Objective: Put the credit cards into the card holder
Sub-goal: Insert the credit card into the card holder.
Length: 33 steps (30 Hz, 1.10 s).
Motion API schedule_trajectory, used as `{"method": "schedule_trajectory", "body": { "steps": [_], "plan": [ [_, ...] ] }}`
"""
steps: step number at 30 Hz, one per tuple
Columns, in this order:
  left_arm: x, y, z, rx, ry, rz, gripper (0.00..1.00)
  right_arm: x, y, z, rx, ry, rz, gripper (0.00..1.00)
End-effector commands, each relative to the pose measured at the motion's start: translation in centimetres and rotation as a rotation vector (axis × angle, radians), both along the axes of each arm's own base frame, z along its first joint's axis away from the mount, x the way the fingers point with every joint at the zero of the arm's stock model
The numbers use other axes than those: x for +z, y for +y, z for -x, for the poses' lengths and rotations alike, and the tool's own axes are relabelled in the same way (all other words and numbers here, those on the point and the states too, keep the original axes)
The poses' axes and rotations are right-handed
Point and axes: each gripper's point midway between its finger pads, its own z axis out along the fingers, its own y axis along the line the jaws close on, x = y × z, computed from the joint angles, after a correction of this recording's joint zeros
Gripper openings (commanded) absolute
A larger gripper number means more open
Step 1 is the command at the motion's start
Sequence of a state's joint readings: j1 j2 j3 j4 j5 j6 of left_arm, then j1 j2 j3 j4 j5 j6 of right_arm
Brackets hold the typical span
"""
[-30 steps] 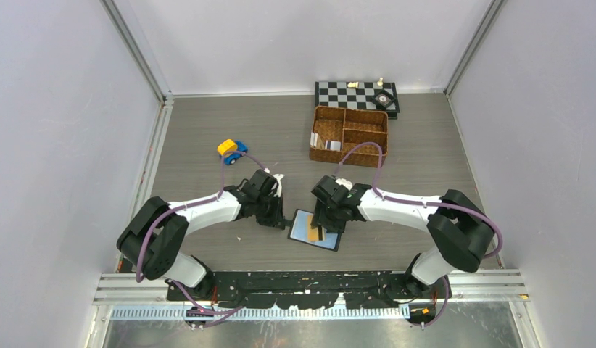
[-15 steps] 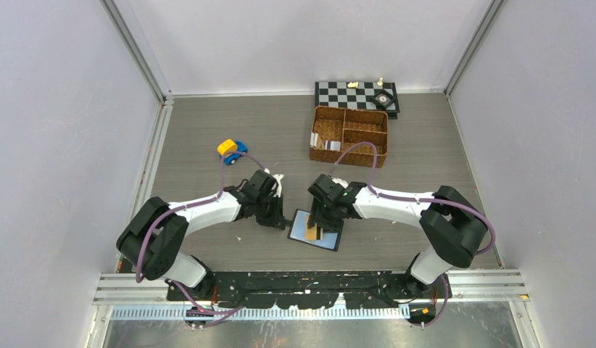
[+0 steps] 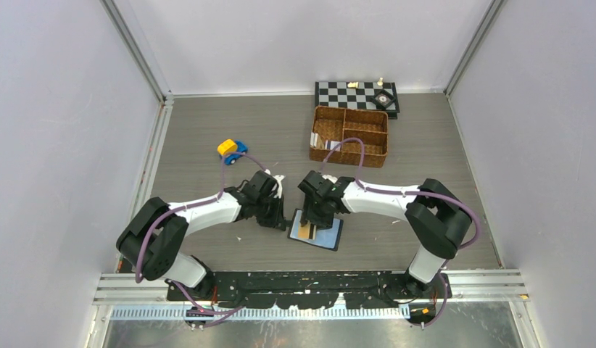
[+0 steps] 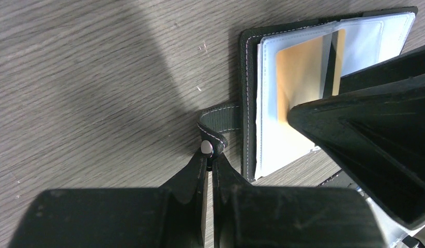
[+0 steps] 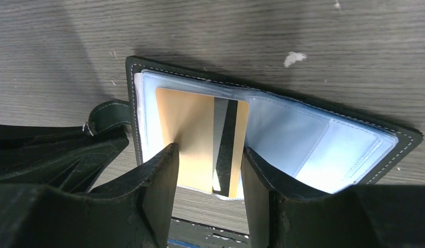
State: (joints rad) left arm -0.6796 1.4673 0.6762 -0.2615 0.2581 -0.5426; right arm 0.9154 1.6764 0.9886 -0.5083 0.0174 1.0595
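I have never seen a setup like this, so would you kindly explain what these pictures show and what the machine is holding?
These are two robot arms bolted at the near edge of a table. One picture looks down from above; the other two come from a camera on each wrist. On the table lie an open black card holder, a wicker basket, a chessboard and a small yellow-and-blue toy. The left arm's fingers are pinched shut on the card holder's snap tab, steadying it. The right arm's fingers are partly open over a tan-orange card, at the holder's clear sleeves.
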Motion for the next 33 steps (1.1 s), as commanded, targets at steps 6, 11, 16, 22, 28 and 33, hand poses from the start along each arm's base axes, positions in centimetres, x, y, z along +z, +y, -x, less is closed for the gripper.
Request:
{"method": "schedule_trajectory", "body": {
  "steps": [6,11,16,22,28,33],
  "plan": [
    [-0.8,0.6,2.0,-0.036,0.045,-0.038,0.00,1.6,1.9,-1.3,0.067,-0.069,0.050,0.52],
    [-0.7,0.4,2.0,-0.037,0.042,-0.031,0.00,1.7,1.8,-1.4,0.076,-0.081,0.072,0.52],
    [-1.2,1.0,1.9,-0.001,0.045,-0.061,0.00,2.2,0.7,-1.6,0.061,-0.115,0.097,0.56],
    [-1.7,1.8,1.6,0.043,0.043,-0.093,0.00,2.6,-1.5,-1.2,0.042,-0.129,0.141,0.61],
    [-1.8,2.0,1.5,0.052,0.042,-0.095,0.00,3.6,-3.8,-1.0,0.036,-0.171,0.181,0.66],
    [-2.0,1.9,1.5,0.049,0.044,-0.095,0.00,3.2,-5.7,-0.4,0.055,-0.152,0.212,0.76]
  ]
}}
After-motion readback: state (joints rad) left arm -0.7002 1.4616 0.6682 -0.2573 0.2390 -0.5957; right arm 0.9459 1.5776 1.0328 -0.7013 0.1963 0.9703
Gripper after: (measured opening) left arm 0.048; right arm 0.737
